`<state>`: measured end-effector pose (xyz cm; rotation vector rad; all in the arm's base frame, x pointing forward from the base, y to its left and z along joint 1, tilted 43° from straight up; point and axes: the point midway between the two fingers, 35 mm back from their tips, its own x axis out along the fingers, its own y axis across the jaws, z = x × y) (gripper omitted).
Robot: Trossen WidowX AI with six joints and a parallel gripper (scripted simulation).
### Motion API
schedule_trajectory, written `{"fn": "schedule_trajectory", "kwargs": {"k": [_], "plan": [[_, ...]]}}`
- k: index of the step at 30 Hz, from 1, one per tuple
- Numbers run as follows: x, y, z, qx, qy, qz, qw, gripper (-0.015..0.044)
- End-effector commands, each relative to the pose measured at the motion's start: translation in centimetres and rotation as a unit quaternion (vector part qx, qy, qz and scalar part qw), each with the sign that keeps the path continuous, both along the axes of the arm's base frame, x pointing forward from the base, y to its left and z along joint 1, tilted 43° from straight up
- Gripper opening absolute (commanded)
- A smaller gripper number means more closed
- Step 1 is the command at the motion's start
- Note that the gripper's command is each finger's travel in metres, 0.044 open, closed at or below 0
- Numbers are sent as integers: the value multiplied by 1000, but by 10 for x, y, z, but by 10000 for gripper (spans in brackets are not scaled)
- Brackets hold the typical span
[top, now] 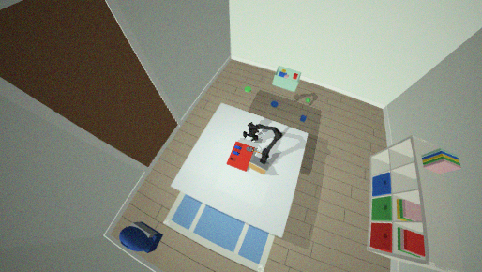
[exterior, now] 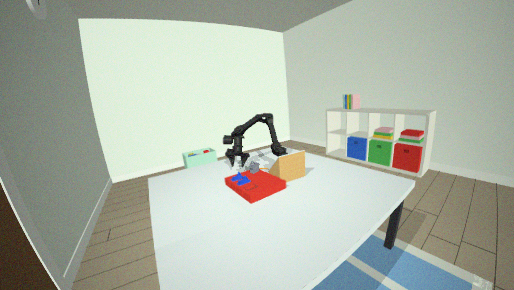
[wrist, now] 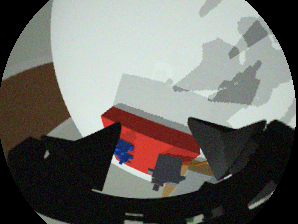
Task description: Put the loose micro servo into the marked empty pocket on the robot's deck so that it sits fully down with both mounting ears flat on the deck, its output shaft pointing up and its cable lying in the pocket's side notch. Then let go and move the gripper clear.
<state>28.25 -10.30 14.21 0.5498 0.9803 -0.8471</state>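
Note:
The red deck [top: 239, 161] [exterior: 267, 186] [wrist: 142, 152] lies on the white table. Two small blue parts [exterior: 241, 179] [wrist: 123, 151] stand on it. A dark outline [exterior: 251, 187] [top: 233, 158], which looks like the marked pocket, shows on its top; its depth cannot be told. A grey block with a thin orange cable, which looks like the loose servo [wrist: 167, 169] [exterior: 254, 167] [top: 249, 149], is at the deck's rear corner; its exact support and shaft direction are unclear. My gripper [wrist: 155, 123] [exterior: 238, 163] is open and empty, above the table behind the deck, apart from the servo.
A tan panel [top: 258, 168] [exterior: 291, 166] stands beside the deck, between it and the arm's base. The arm arches over the back of the table [top: 206, 164] [exterior: 200, 225]. A mint toy box [top: 287, 79] [exterior: 200, 157] and a white shelf [exterior: 381, 111] stand beyond the table.

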Motion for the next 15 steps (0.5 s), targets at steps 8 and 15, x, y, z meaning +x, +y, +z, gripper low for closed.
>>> {"fn": "schedule_trajectory", "kwargs": {"k": [8,15], "plan": [[-19,42,-19,-37,113,120,986,440],[-33,66,-27,-67,182,201,960,440]]}}
